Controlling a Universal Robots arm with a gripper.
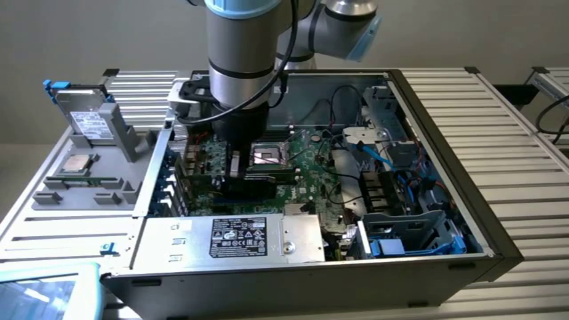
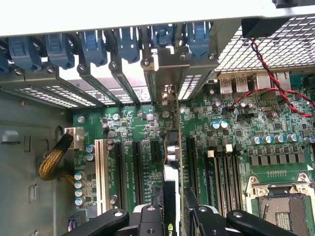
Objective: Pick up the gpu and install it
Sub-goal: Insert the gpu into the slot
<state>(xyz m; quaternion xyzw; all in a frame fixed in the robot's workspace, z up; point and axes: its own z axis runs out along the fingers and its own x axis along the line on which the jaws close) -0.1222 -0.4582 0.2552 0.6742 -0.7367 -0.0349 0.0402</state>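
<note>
The arm reaches down into the open computer case (image 1: pixel 498 220), and its gripper (image 1: pixel 233 165) sits low over the big green motherboard (image 1: pixel 307 177), close to the row of expansion slots. In the wrist view the gripper (image 2: pixel 173 216) is closed on the card (image 2: pixel 176 147), which stands on edge between the black fingers (image 2: pixel 206 216); its thin board runs straight away from the camera and its silver bracket (image 2: pixel 165 64) meets the rear wall of the case, among the blue slot latches (image 2: pixel 129 44).

So the pickup looks finished, and the step in hand is the install itself: the card is lined up over, or already partly seated in, one of the long black slots (how deep its edge sits cannot be told from here). What the step calls for, by my reading, is a straight, even push down, keeping the card upright so the edge connector enters along its whole length and the bracket stays flush at the back.
</note>
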